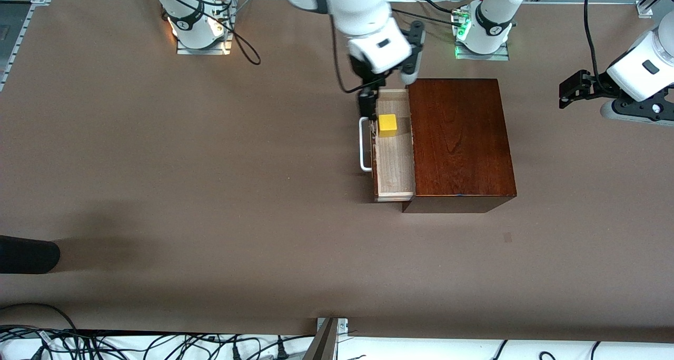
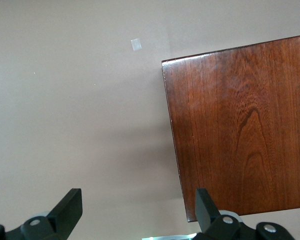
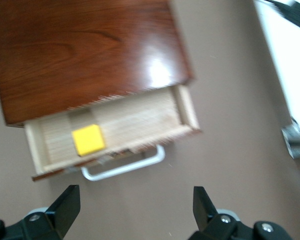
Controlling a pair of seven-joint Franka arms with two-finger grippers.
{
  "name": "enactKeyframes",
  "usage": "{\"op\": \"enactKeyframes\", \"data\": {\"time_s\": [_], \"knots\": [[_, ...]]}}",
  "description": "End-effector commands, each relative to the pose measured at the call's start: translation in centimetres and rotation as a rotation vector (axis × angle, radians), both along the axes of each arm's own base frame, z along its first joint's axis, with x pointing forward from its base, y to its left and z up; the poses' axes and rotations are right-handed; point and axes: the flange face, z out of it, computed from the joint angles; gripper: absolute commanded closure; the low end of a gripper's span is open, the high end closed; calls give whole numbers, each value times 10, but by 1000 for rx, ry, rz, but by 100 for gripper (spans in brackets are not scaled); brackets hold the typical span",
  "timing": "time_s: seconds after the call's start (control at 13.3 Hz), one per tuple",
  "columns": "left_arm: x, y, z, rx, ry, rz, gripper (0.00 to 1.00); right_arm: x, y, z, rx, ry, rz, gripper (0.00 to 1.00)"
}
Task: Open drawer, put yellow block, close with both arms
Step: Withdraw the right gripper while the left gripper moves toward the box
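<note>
I see small yellow cube (image 1: 387, 125) in pulled-out light-wood drawer (image 1: 395, 165), at its end farther from front camera, mahogany box (image 1: 461, 139) beside.

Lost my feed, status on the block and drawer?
Right gripper open, above the open drawer. Yellow block lies in the drawer. Left gripper open, waiting off the mahogany box. Nothing blocks closing.

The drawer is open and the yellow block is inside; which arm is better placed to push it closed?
Probably the right: its gripper hangs open over the drawer by the handle. The left gripper waits open past the box.
</note>
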Motion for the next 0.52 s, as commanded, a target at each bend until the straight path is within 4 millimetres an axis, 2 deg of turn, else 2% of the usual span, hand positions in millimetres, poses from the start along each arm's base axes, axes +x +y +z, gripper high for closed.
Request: {"op": "enactKeyframes", "data": {"time_s": [0.0, 0.22, 0.3, 0.45], "knots": [[-5, -1, 9, -14, -4, 8, 0, 73, -109, 20, 87, 106, -136, 0], [-3, -5, 6, -14, 1, 2, 0, 111, -208, 45, 72, 121, -286, 0], [-5, -6, 6, -16, 9, 1, 0, 127, -252, 52, 69, 122, -352, 0], [-12, -6, 1, -11, 68, 3, 0, 141, -317, 50, 37, 178, -440, 0]]}}
